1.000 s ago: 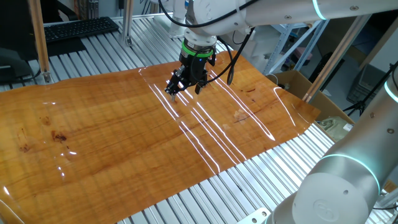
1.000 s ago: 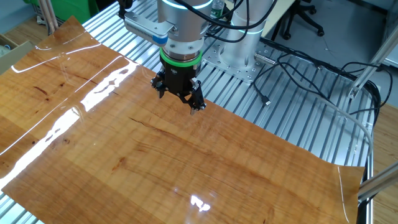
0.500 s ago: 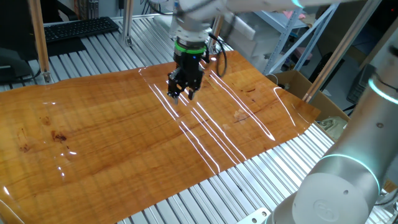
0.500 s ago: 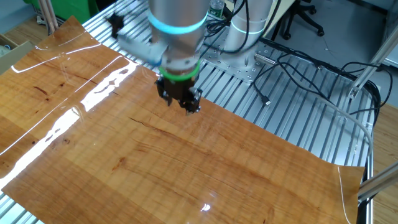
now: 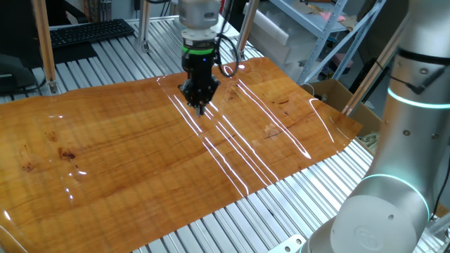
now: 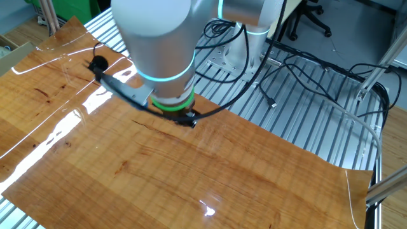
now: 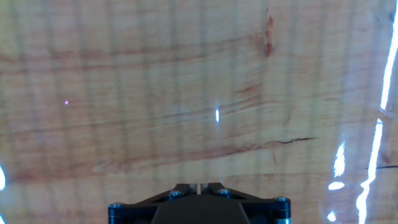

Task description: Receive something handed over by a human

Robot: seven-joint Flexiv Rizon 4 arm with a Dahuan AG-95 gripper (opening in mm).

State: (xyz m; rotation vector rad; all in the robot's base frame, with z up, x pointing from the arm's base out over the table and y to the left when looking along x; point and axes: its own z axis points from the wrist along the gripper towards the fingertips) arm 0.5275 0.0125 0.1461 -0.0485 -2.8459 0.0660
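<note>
While I scan the frames for print, I find no brand, label or writing I can read anywhere on the arm or the counter. My arm [image 5: 197,28] stands upright over the wood-grain sheet [image 5: 140,161], near its far edge in one fixed view, wrist pointing down at a slight tilt with the green ring just above the black gripper [image 5: 199,98]. From the other fixed view the big silver wrist with its cyan ring [image 6: 156,51] takes up the upper left-centre of the frame and hides nearly all of the gripper [image 6: 187,119]; a black cable [image 6: 121,89] loops round its side. Fingertips hang well clear above the sheet, not touching it.

Looking along the fingers in the hand view, I see the gripper [image 7: 198,185] with its two tips drawn together at the bottom edge, only a thin slit between them and nothing held. Below lies bare glossy wood with glare streaks at the right edge.

No ball and no human hand appear in any of my views.

A keyboard [image 5: 88,31] sits beyond the far left corner.
</note>
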